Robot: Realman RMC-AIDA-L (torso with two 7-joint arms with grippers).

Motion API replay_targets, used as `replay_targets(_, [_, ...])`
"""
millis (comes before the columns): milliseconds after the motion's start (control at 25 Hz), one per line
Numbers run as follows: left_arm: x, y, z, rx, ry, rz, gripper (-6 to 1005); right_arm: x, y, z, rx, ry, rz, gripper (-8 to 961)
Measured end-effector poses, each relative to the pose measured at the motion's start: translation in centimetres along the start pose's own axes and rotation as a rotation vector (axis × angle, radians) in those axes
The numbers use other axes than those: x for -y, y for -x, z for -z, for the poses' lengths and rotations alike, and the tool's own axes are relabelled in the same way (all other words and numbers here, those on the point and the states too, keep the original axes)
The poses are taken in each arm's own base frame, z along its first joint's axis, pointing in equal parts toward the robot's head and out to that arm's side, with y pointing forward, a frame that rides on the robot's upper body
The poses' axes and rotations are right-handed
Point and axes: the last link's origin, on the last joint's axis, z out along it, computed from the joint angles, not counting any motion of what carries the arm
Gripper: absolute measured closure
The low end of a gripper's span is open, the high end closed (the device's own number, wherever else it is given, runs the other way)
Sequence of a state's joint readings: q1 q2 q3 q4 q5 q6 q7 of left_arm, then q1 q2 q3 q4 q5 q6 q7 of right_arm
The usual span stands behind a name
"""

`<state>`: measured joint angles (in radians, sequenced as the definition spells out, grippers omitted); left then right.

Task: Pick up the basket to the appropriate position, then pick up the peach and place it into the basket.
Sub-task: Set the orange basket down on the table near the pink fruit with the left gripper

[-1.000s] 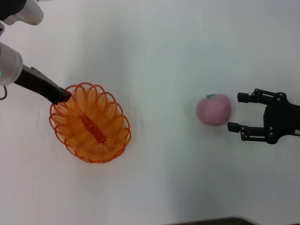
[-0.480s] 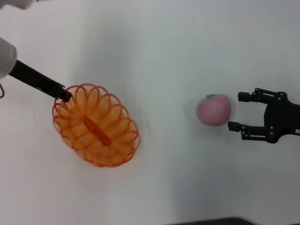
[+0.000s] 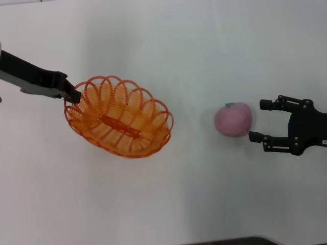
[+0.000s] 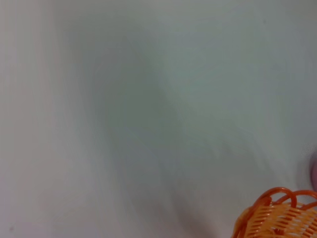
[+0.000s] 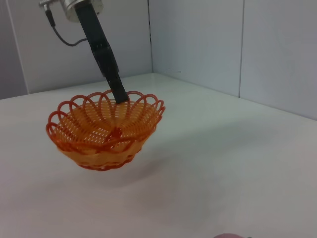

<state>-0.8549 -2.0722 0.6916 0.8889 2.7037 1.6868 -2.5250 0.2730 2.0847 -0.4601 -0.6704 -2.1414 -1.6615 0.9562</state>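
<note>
While the left gripper (image 3: 75, 95), clamped on its scalloped rim, carries the orange basket (image 3: 120, 123) above the table, the right gripper (image 3: 257, 121) waits wide open beside the peach (image 3: 233, 119); setting down likely comes next.

Open white table (image 3: 204, 61) lies between the basket (image 3: 120, 116) and the peach (image 3: 233, 119), with nothing standing in that gap. My right gripper (image 3: 257, 120), jaws spread, sits just beside the peach with a clear path to it. My left gripper (image 3: 75, 96) blocks the basket's left rim.
</note>
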Motion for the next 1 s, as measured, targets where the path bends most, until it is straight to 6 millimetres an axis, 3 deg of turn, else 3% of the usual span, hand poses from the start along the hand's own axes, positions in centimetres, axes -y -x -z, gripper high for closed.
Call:
replay_targets(360, [-0.1,3.0,-3.2,-0.11,0.145,0.206,957,0.0,0.0,-0.1,0.005,-0.002,-0.004,97])
replay_targets(520, [0.9,4.1,-4.1,-0.185,0.166,0.305,959,0.0,0.0,-0.1,0.006,-0.003,-0.005,97])
replay_targets(1000, [3.0,5.4,-4.9,-0.319,0.122,0.398,949,0.0,0.0,-0.1,0.007,-0.003,-0.007,97])
